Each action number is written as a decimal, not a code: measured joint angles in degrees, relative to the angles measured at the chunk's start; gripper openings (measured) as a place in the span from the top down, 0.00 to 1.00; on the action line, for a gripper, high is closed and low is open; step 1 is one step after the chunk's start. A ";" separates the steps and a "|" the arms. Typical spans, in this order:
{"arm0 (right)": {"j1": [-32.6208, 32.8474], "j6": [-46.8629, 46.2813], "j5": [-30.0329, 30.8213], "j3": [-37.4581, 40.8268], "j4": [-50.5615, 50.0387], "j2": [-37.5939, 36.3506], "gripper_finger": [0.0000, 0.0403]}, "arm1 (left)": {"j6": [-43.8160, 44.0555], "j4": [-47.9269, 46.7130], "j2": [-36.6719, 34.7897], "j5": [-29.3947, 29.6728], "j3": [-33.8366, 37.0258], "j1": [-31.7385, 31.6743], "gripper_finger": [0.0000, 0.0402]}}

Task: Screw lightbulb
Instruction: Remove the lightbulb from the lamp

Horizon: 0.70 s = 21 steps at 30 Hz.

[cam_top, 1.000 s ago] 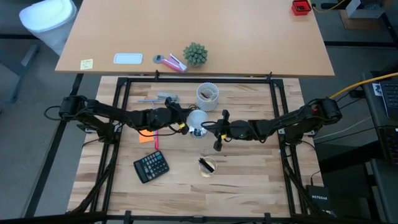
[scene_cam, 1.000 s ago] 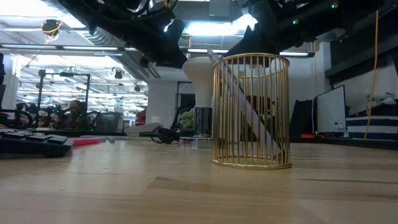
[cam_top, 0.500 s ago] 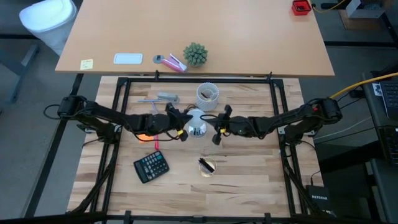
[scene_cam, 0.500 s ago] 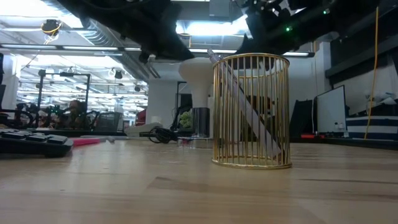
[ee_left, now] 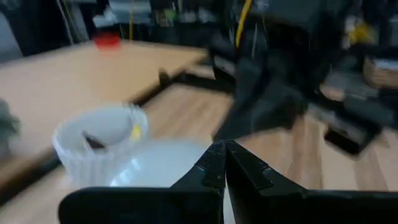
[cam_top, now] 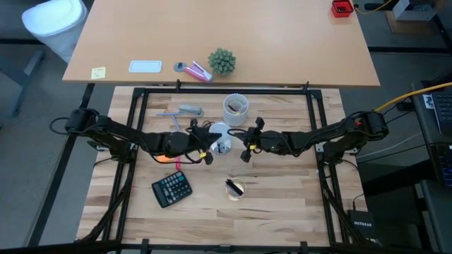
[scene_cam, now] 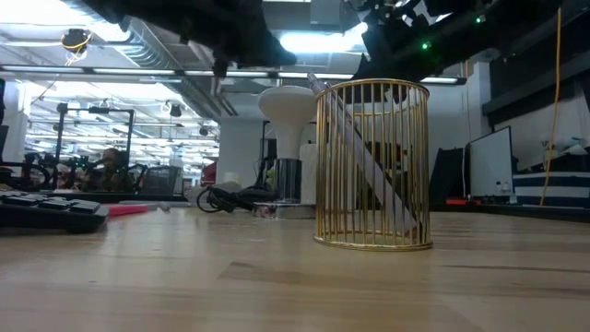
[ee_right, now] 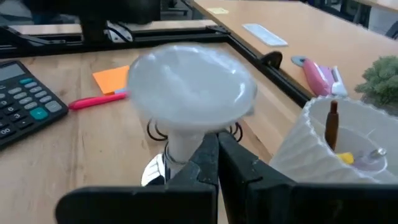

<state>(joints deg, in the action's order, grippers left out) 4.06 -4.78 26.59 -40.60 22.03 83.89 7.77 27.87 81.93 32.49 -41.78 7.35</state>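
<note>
The lightbulb (cam_top: 221, 133) stands upright in its socket (scene_cam: 289, 194), unheld. The left gripper (cam_top: 205, 150) and right gripper (cam_top: 246, 150) flank it, both pressed together.

Lightbulb (cam_top: 221, 131) btwn left gripper (cam_top: 207, 152) & right gripper (cam_top: 246, 149), cup (cam_top: 235, 107) behind, calculator (cam_top: 171, 189) front-left.

"netgear" on black box (cam_top: 361, 224)

lightbulb (cam_top: 220, 133) white, pear-shaped, dome up, grey screw base down. Stands upright mid-bench, base seated in the silver socket (scene_cam: 288, 181). Nothing gripping it, just between both arms.
</note>
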 joint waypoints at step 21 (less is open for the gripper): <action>0.02 -0.31 -11.23 0.04 1.66 0.39 0.99 | 1.01 -12.88 -1.16 13.11 -0.02 -5.75 0.99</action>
<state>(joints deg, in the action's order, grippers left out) 4.08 -5.09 15.36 -40.56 23.69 84.28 8.78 14.99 80.77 45.59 -41.80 1.61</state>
